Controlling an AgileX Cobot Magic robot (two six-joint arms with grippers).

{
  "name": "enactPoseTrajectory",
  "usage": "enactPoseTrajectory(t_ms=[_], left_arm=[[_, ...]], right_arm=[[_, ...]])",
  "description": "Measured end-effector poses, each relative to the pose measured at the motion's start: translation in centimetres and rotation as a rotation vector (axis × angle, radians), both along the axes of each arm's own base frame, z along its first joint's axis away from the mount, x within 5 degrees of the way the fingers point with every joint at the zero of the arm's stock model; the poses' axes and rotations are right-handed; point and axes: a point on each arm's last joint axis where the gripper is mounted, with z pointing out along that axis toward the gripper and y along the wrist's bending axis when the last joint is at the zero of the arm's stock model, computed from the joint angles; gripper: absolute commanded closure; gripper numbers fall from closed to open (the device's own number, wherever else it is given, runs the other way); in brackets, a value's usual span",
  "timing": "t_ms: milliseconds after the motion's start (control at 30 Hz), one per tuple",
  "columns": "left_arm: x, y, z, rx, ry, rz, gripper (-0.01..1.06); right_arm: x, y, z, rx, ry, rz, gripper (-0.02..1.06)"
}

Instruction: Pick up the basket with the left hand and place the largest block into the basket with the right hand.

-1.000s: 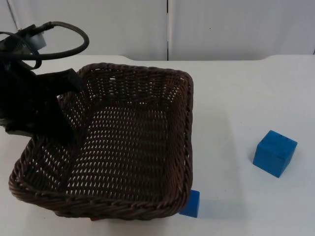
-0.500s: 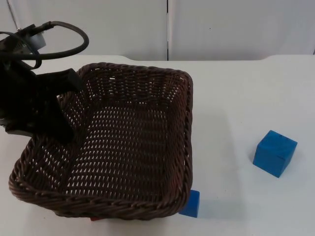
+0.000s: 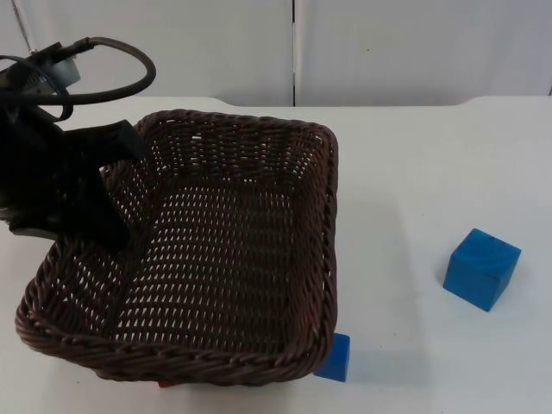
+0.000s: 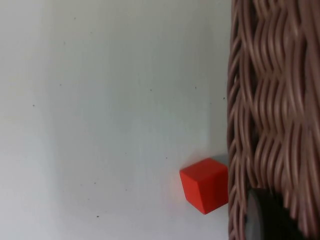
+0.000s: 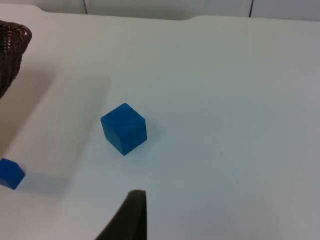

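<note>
On the white table (image 3: 414, 155), the dark brown woven basket (image 3: 216, 259) hangs tilted, its left rim clamped by the left gripper (image 3: 103, 185); open tabletop stretches to its right. The largest blue block (image 3: 481, 268), a clean-edged cube, sits alone well right of the basket. A small blue block (image 3: 335, 357) peeks out by the basket's near corner, and a small red block (image 4: 204, 184) lies just beside its wall. The right gripper (image 5: 127, 217) hovers near the largest block; whether it is open I cannot tell.
</note>
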Motion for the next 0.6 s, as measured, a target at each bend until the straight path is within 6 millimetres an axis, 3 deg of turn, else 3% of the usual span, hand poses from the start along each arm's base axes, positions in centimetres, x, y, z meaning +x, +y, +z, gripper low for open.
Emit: enactPoseTrajectory(t_ms=[233, 367, 500, 533, 600], left_arm=[[0.0, 0.0, 0.0, 0.000, 0.000, 0.000, 1.05], [0.0, 0.0, 0.0, 0.000, 0.000, 0.000, 1.05], [0.0, 0.0, 0.0, 0.000, 0.000, 0.000, 1.05], [0.0, 0.0, 0.0, 0.000, 0.000, 0.000, 1.05], [0.0, 0.0, 0.0, 0.000, 0.000, 0.000, 1.05]], right_arm=[[0.8, 0.4, 0.4, 0.031, 0.037, 0.021, -0.01], [2.9, 0.8, 1.2, 0.065, 0.101, 0.034, -0.01], [7.2, 1.0, 1.6, 0.071, 0.172, 0.029, -0.01], [7.2, 1.0, 1.6, 0.071, 0.172, 0.029, -0.01], [9.1, 1.1, 1.5, 0.063, 0.210, 0.031, -0.01]])
